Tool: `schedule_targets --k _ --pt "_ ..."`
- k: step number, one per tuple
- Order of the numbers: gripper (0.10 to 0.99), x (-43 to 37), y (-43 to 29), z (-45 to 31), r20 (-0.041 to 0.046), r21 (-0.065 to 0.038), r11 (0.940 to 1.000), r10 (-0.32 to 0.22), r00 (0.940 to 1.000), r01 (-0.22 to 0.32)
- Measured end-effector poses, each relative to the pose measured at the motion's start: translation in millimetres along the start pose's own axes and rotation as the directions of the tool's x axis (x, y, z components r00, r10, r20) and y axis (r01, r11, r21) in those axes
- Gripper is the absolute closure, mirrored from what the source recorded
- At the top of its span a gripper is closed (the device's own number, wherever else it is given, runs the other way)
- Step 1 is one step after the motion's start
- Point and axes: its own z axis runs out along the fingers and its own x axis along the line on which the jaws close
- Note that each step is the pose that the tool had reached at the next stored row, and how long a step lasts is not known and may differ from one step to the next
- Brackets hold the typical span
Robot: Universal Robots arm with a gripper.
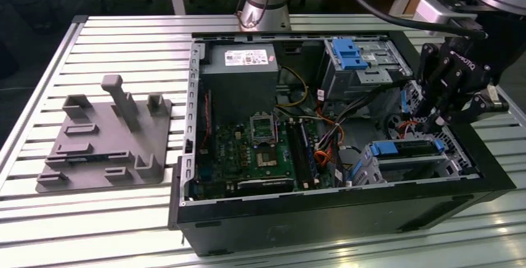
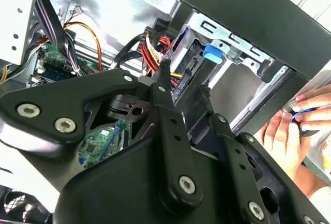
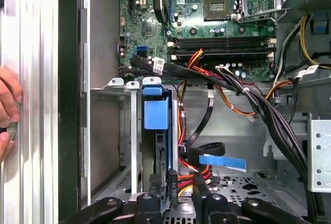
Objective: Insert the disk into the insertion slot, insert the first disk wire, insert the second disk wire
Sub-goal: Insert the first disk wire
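One flat silver hard drive framed in bright blue plastic (image 1: 404,149) is seated in the rectangular bay of silver perforated sheet metal (image 1: 454,160), at the exterior view's right of the open black computer case (image 1: 329,219). Its long axis is laid roughly along that view's left-right line. The blue tab end is turned towards the green motherboard (image 1: 246,151), the connector end towards the black two-fingered gripper (image 1: 429,123). The gripper's fingers (image 3: 156,185) are held apart just behind that end, and a black plug with red, yellow and orange wires (image 3: 174,182) is seen in the gap.
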Motion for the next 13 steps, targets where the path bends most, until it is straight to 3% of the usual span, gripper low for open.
schedule_targets --k 13 --pt "0.725 2.1 -1.0 3.3 0.0011 0.0 1.0 0.0 1.0 0.0"
